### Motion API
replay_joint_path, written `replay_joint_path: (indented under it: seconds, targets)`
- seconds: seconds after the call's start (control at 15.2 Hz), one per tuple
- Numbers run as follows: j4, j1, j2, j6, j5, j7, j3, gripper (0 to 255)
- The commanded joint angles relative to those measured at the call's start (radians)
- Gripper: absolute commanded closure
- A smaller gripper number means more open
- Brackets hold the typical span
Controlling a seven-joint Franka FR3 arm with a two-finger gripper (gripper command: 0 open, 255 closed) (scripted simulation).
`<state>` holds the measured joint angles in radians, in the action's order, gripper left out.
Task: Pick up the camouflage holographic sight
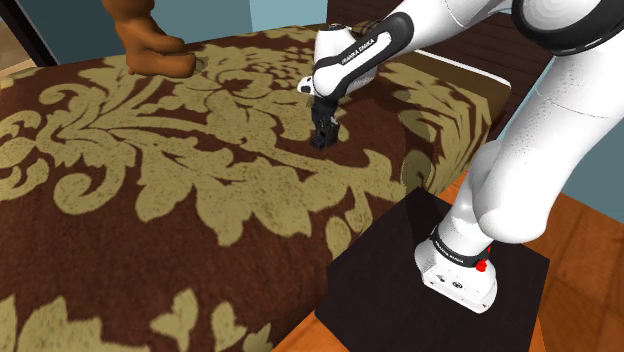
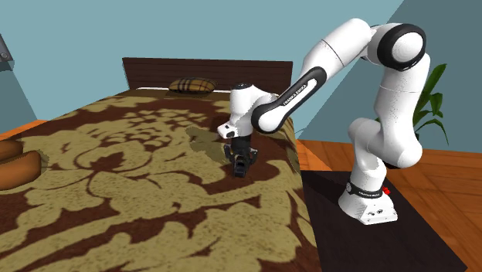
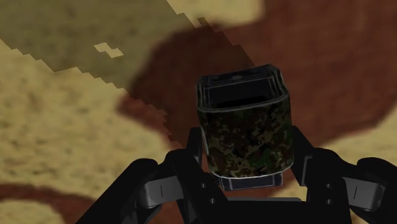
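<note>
Pincer point(image 3: 247, 149) clamped on the camouflage holographic sight point(image 3: 245, 121).
Both black fingers point(image 3: 193, 153) press its sides, low over the brown-and-tan patterned bed point(image 1: 150, 200).

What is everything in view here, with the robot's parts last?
sight: one, camouflage, clasped by the hand
bed: one, brown cover with tan pattern, under the sight
headboard: one, dark brown, bed's far end in the second exterior view
pillow: one, plaid, by the headboard
brown thing: one, maybe a plush, shoulder view's top left
plant: one, green, second exterior view's right
stand: one, black, beside the bed
arm: one, white, reaching over the bed
hand: one, black, shut on the sight
</note>
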<state>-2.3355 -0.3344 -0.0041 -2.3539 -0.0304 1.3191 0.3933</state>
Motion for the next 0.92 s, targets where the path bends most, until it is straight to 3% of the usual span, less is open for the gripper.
replay_joint_path:
  seconds: [0.0, 0.86]
  targets:
    - [0.009, 0.000, -0.018, 0.025, -0.009, -0.006, 0.000, 255]
    - [0.080, -0.001, -0.105, 0.179, -0.044, -0.031, -0.008, 255]
